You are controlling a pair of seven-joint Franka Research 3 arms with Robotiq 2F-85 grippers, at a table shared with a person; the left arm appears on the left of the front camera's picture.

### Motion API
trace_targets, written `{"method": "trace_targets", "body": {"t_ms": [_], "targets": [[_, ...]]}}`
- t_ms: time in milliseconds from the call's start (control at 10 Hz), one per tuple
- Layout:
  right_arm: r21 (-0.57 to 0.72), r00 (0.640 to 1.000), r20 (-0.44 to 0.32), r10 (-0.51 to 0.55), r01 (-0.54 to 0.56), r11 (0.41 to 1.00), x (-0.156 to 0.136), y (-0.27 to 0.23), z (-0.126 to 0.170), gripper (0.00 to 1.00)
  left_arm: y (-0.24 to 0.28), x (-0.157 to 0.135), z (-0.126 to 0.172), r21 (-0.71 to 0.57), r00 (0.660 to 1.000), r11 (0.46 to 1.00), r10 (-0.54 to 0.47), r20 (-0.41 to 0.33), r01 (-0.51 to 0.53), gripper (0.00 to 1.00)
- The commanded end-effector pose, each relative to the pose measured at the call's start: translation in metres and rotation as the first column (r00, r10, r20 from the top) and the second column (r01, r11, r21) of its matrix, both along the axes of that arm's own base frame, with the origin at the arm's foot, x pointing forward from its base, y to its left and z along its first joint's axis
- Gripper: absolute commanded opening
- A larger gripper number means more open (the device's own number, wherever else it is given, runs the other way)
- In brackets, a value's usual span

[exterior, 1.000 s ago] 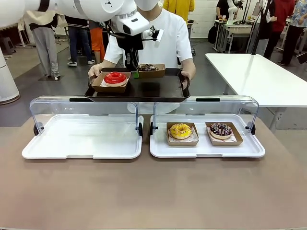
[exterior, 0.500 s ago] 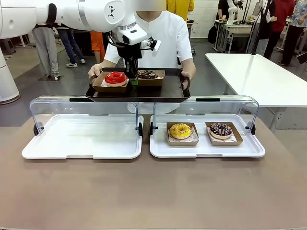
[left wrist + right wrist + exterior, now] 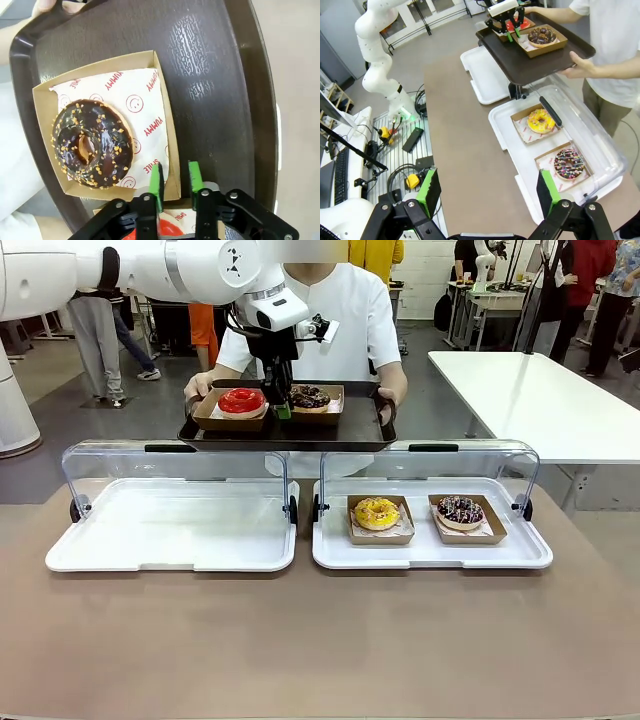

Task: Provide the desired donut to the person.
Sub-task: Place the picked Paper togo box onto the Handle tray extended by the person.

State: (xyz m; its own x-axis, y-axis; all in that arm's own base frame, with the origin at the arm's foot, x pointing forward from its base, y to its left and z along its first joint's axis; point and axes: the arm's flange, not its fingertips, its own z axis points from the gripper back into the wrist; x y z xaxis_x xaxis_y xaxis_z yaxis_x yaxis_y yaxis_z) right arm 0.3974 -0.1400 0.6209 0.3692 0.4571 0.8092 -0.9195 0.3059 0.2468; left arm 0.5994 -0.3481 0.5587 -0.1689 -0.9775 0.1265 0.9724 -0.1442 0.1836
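Observation:
A chocolate donut point(image 3: 92, 145) with nut crumbs lies in a cardboard box point(image 3: 42, 107) on the dark tray point(image 3: 300, 435) that the person point(image 3: 345, 315) in a white shirt holds with both hands. Beside it on the tray is a red donut point(image 3: 240, 400) in its own box. My left gripper point(image 3: 175, 182) points down at the box's near corner, its green pads point(image 3: 156, 182) slightly apart on either side of the box wall, part open. From the front, the left gripper point(image 3: 283, 410) stands between the two boxes. My right gripper point(image 3: 487, 195) hangs wide open, high above the table, holding nothing.
Two white display trays with raised clear lids sit on the brown table. The left one point(image 3: 170, 540) is bare. The right one point(image 3: 430, 555) holds a yellow donut point(image 3: 377, 512) and a sprinkled chocolate donut point(image 3: 460, 510). A white table point(image 3: 540, 400) stands at the far right.
The left gripper has set the chocolate donut's box down on the tray beside the red donut. Its jaws have since parted off the box wall.

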Motion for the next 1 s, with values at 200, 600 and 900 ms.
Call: {"method": "trace_targets", "body": {"t_ms": [200,600,900], "targets": [[0.009,1.0,0.003,0.006,-0.006,1.0,0.0,0.001,0.0,1.0,-0.001,-0.001,0.014,-0.01,1.0,1.0,-0.024,-0.015,0.024,0.89],[0.009,1.0,0.003,0.006,-0.006,1.0,0.0,0.001,0.0,1.0,-0.001,-0.003,0.015,-0.018,0.999,0.999,-0.03,-0.034,0.029,0.87],[0.009,1.0,0.003,0.006,-0.006,1.0,0.0,0.001,0.0,1.0,0.0,-0.02,0.026,0.03,0.997,0.997,-0.069,-0.03,0.07,1.0]]}}
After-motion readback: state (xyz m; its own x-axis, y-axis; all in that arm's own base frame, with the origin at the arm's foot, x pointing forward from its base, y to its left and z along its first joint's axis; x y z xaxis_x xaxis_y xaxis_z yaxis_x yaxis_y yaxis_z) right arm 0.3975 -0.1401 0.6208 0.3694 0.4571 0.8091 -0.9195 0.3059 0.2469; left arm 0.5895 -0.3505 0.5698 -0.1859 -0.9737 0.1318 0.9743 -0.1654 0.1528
